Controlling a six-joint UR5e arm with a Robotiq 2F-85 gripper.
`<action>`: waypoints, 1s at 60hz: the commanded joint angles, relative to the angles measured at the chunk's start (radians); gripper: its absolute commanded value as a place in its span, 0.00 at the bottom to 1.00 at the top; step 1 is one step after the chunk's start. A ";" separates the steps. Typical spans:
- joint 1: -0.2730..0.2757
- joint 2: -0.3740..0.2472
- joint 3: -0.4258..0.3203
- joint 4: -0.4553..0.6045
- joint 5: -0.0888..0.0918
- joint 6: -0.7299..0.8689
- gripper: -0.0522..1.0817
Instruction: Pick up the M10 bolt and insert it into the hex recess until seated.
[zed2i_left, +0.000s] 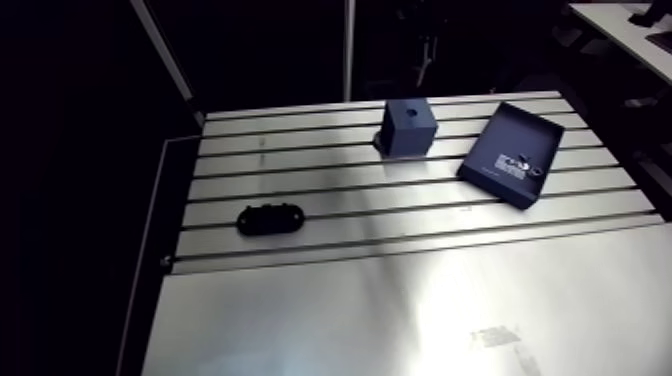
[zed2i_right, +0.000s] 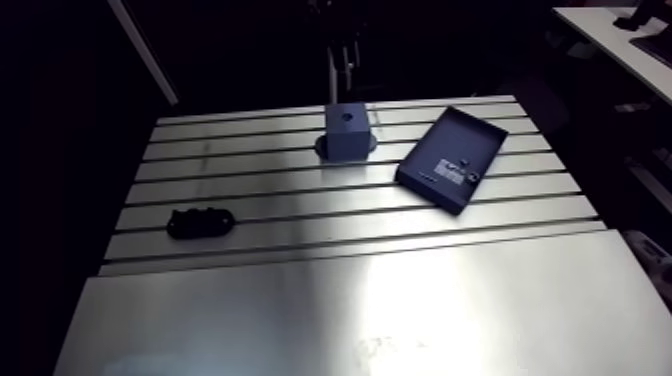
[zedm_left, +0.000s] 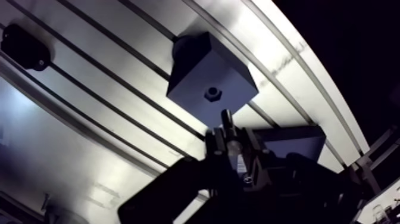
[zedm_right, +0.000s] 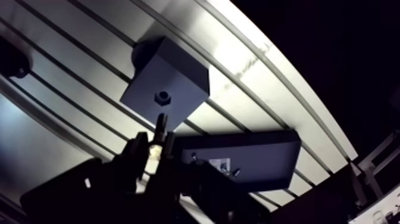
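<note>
A dark blue block (zedm_left: 202, 71) stands on the slotted table (zed2i_left: 400, 300), with a hex recess (zedm_left: 212, 93) in its top face. In the wrist view my gripper (zedm_left: 229, 138) is shut on the M10 bolt (zedm_left: 225, 119). The bolt's dark shank sticks out ahead of the fingertips and points at the block. Its tip hangs just short of the recess, above the block's near edge and apart from it. In the arm view the block (zed2i_left: 408, 125) sits at the table's back middle.
A shallow dark blue tray (zed2i_left: 510, 152) lies right of the block, and part of it lies under my gripper in the wrist view. A black oval part (zed2i_left: 269, 217) rests on the table's left side. The table's left edge (zed2i_left: 150, 260) drops into darkness.
</note>
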 joint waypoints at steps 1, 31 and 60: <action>0.001 0.001 0.011 -0.013 0.001 0.001 0.81; 0.001 0.002 0.047 -0.039 0.001 0.003 0.79; -0.001 0.022 0.054 -0.046 0.001 0.001 0.78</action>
